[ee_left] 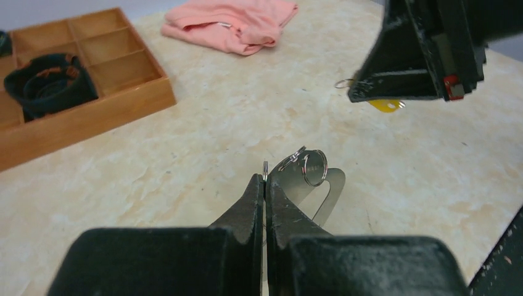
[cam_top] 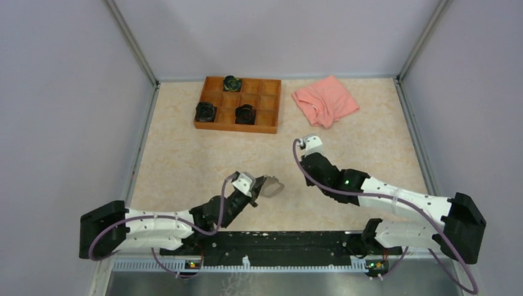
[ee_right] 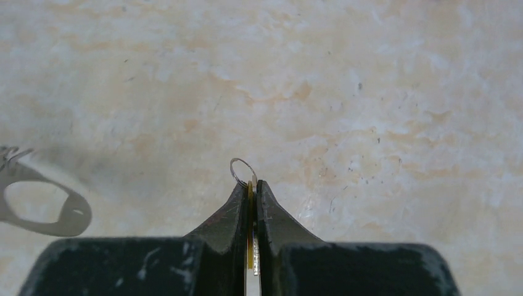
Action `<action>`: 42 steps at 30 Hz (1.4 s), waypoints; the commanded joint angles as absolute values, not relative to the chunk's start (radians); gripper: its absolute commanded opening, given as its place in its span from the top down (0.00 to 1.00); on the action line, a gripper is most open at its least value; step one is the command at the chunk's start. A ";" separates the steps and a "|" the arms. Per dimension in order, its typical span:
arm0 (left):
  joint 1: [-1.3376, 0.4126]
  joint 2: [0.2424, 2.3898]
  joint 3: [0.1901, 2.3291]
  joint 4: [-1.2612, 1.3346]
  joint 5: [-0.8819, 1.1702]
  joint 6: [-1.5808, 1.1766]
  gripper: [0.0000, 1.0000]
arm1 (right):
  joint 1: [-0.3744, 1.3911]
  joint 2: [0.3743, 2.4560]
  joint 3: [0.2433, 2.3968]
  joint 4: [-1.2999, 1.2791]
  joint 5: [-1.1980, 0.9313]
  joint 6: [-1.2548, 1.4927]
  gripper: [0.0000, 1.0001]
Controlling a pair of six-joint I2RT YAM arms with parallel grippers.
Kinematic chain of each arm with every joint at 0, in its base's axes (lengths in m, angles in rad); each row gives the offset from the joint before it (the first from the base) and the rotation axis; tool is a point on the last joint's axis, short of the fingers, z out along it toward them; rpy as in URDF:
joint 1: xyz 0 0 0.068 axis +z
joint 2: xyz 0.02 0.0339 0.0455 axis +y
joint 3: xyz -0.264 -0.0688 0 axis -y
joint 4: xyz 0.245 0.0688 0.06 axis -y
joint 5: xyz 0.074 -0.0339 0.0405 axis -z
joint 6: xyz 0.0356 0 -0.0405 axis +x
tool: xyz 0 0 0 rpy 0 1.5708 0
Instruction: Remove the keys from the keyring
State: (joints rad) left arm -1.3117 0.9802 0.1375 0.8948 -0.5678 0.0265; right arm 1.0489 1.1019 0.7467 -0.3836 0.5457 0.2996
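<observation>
The keyring [ee_left: 330, 185], a flat silvery oval loop with small split rings [ee_left: 313, 166] on it, hangs just past my left gripper [ee_left: 265, 179]. That gripper is shut on a thin metal edge of it, a little above the table. The keyring also shows in the top view [cam_top: 275, 187] and at the left of the right wrist view [ee_right: 43, 206]. My right gripper [ee_right: 253, 184] is shut on the keys [ee_right: 251, 216], a yellow-headed one and a silvery one side by side, with a small wire ring [ee_right: 242, 168] poking out. The keys are apart from the keyring. The yellow head [ee_left: 385, 105] shows under the right gripper [ee_left: 370, 92].
A wooden compartment tray [cam_top: 234, 127] with three black round objects [cam_top: 206, 111] stands at the back. A pink cloth [cam_top: 325, 100] lies at the back right. Grey walls enclose the table on three sides.
</observation>
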 commanded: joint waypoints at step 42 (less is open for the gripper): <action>-0.845 1.268 0.407 0.490 -0.323 -0.412 0.88 | 0.755 0.710 0.622 -0.304 0.524 0.516 0.01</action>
State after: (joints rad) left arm -0.8516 1.2671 0.4114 0.4480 -0.3485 -0.3996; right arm 0.7631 0.7494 0.5571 -0.2619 0.5053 0.5377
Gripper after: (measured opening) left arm 0.076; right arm 0.987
